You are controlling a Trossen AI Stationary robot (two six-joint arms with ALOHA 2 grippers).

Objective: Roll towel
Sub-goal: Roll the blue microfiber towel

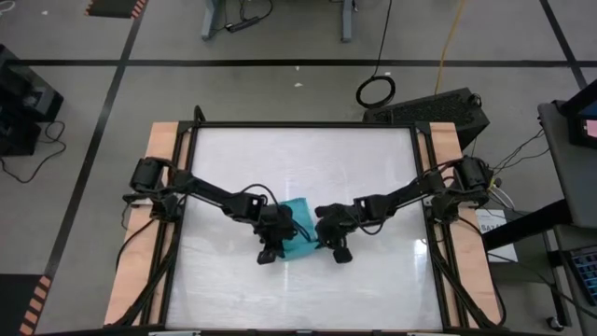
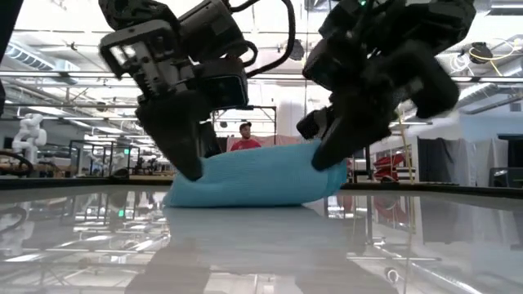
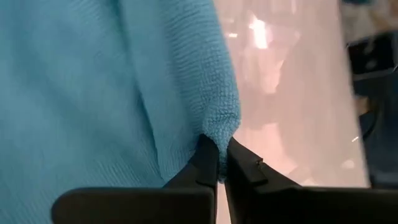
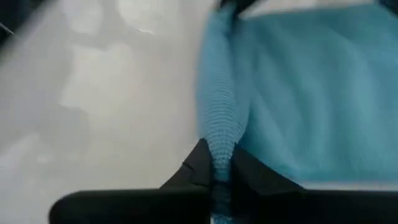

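Between the tips of the left pincer a corner of the towel is nipped, the two dark fingers drawn close on the folded edge. The right pincer is likewise closed narrow on a rolled rim of the same cloth at its opposite end.

The towel is a turquoise knit, soft, with a fine ribbed weave, plain all over. It lies as a low rounded bundle stretched between the two pincers, its underside resting on the bench, its ends lifted slightly where the fingers hold them. From above, the towel sits near the middle of the bench, with the left pincer at one side of it and the right pincer at the other.

The bench top is pale, glossy and mirror-like, framed in dark rails with wooden side strips.

Beyond the pincers, far off in the room, a person in red shows.
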